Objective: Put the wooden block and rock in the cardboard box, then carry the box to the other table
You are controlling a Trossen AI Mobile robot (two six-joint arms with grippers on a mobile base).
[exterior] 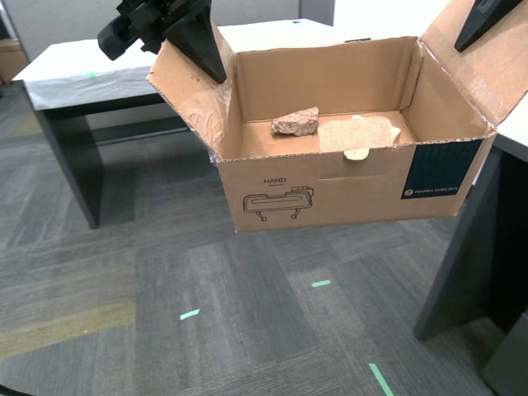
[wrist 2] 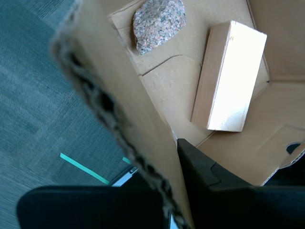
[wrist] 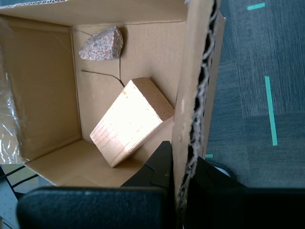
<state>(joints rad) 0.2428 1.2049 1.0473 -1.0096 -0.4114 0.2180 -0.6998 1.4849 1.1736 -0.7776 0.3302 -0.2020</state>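
Grain on the wooden block point(wrist: 128, 125) shows only in the first wrist view.

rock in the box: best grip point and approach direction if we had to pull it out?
Judgement: come straight down through the open top of the cardboard box. Close the jaws across the narrow middle of the rock; it is lumpy and lies flat on the floor near a wall, apart from the wooden block.

Your two grippers are matte black: my first gripper point(wrist: 183, 188) and my second gripper point(wrist 2: 169, 191) show wedge-shaped fingers; possibly plastic, though the close views blur.
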